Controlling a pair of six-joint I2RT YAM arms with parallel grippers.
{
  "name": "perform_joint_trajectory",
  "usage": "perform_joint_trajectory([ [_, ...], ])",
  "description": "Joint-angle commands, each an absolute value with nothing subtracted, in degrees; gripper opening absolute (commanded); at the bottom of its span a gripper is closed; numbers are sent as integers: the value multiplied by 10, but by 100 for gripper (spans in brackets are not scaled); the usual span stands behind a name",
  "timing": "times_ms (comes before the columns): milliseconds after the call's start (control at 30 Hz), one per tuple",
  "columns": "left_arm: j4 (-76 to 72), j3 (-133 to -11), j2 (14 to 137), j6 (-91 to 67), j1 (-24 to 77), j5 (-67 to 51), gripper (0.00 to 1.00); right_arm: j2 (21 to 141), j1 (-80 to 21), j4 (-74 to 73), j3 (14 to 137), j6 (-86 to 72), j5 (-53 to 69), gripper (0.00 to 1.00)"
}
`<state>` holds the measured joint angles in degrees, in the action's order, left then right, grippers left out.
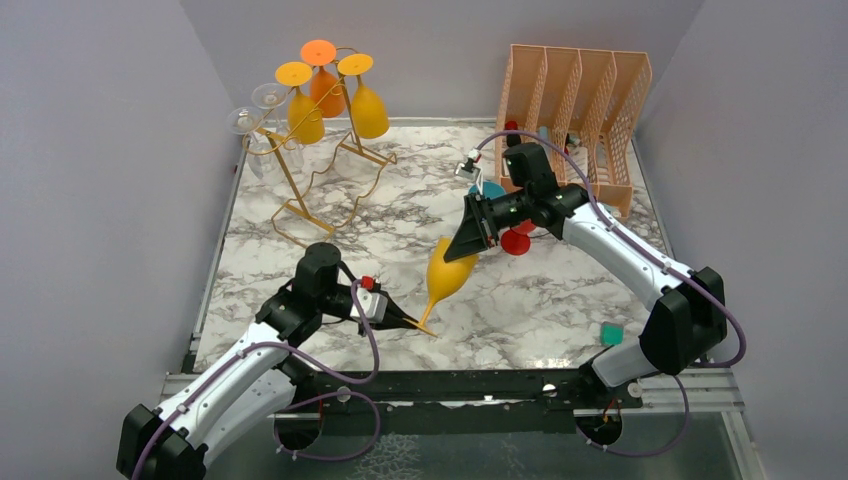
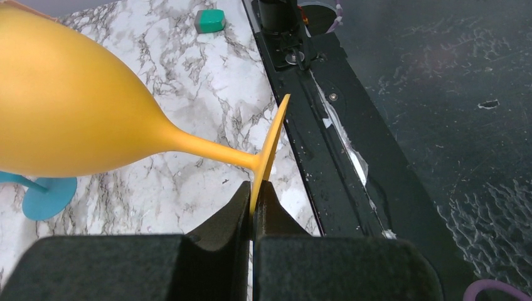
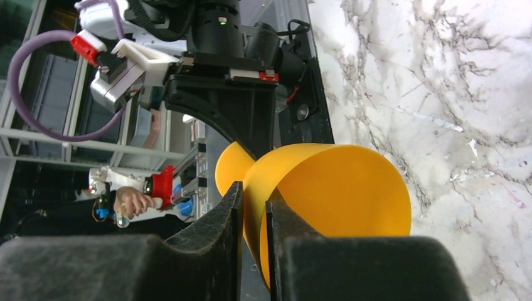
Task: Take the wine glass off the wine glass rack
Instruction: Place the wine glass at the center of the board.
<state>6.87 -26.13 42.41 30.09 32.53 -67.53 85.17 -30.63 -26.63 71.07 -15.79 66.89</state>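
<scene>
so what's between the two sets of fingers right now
The yellow wine glass spans it: the left fingers pinch its foot, the right fingers grip its bowl rim. The top view shows the whole stretch.

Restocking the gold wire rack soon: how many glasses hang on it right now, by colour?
Yellow glasses: 2
Orange glass: 1
Clear glasses: 2
Total: 5
</scene>
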Motion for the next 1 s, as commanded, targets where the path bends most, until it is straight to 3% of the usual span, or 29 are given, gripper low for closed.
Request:
perform_joint_trajectory([
  [0,85,-272,420,312,323,-658,0,848,-313,-289,716,-158,726,11],
  [100,85,-269,419,312,323,-665,0,846,-313,-285,715,-162,732,1],
  [233,85,-267,423,310,323,-681,0,839,-313,-274,703,-172,722,1],
  [433,85,-263,424,308,323,-686,24,827,-313,-266,688,-174,708,1],
  [567,85,-263,428,304,323,-693,33,823,-313,-282,689,-159,683,1],
  [667,88,-263,427,300,323,-686,44,821,-312,-300,686,-149,660,1],
  [733,88,-262,423,298,323,-675,59,817,-313,-307,680,-142,643,1],
  [867,85,-265,413,286,323,-648,72,801,-313,-324,669,-131,590,1],
  [967,63,-260,402,256,323,-612,98,785,-313,-333,661,-126,540,1],
])
